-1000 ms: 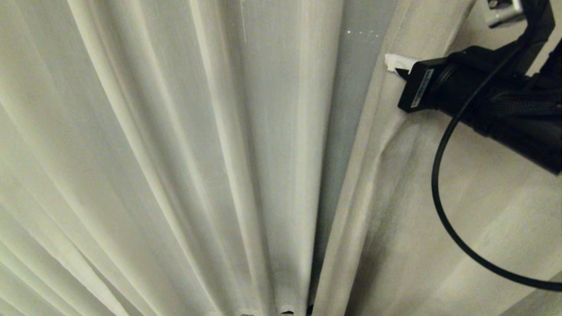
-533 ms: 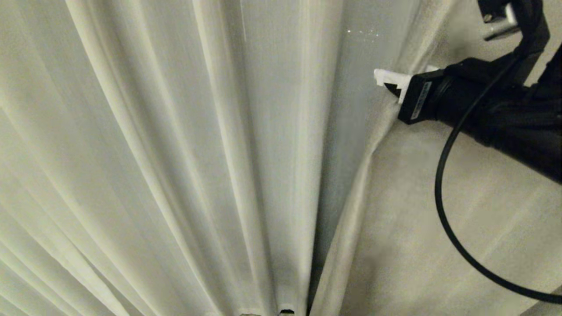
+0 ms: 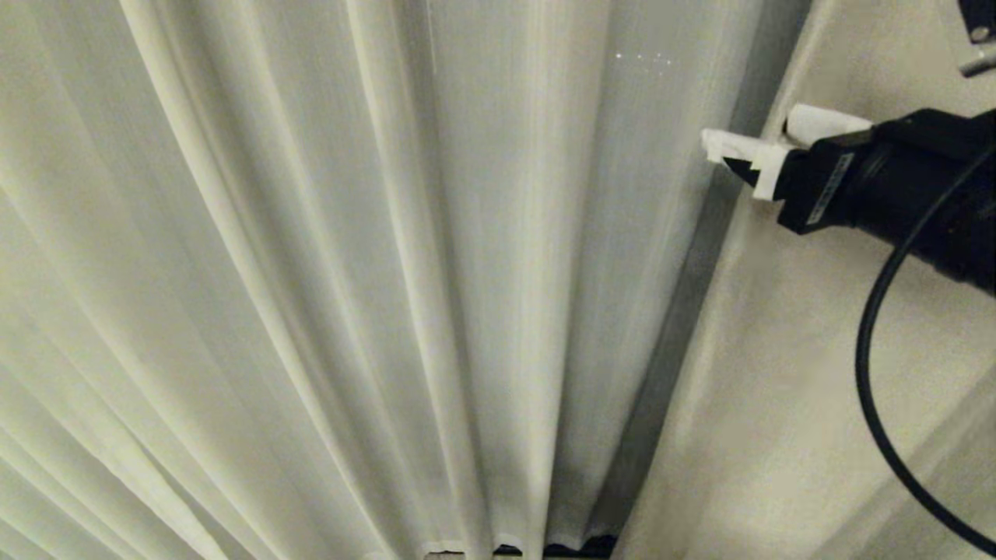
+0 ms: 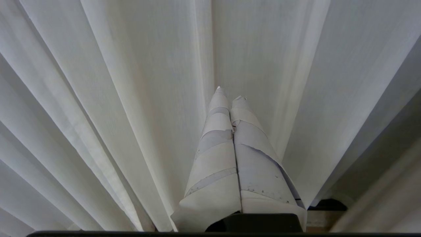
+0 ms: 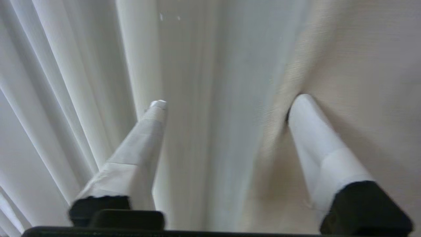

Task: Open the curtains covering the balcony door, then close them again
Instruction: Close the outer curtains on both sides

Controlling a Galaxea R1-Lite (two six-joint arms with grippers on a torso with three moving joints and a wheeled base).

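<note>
The curtains fill every view. The left panel (image 3: 311, 272) hangs in long pleats and the flatter cream right panel (image 3: 778, 389) meets it along a shadowed fold. My right gripper (image 3: 751, 134) reaches in from the upper right at that panel's edge. Its taped fingers stand open (image 5: 230, 102), with the hemmed edge (image 5: 289, 85) loose between them and one fingertip (image 5: 301, 100) against the fabric. My left gripper (image 4: 229, 94) is shut on nothing and points at the pleats (image 4: 148, 98). The balcony door is hidden behind the fabric.
A black cable (image 3: 870, 373) loops down from the right arm in front of the right panel. A metal fitting (image 3: 979, 62) shows at the top right corner. A thin dark strip (image 3: 576, 549) shows under the curtain hems.
My right gripper has opened and let go of the right panel's edge, and the arm has drawn back to the right. The edge has swung right with it. The left gripper is still.
</note>
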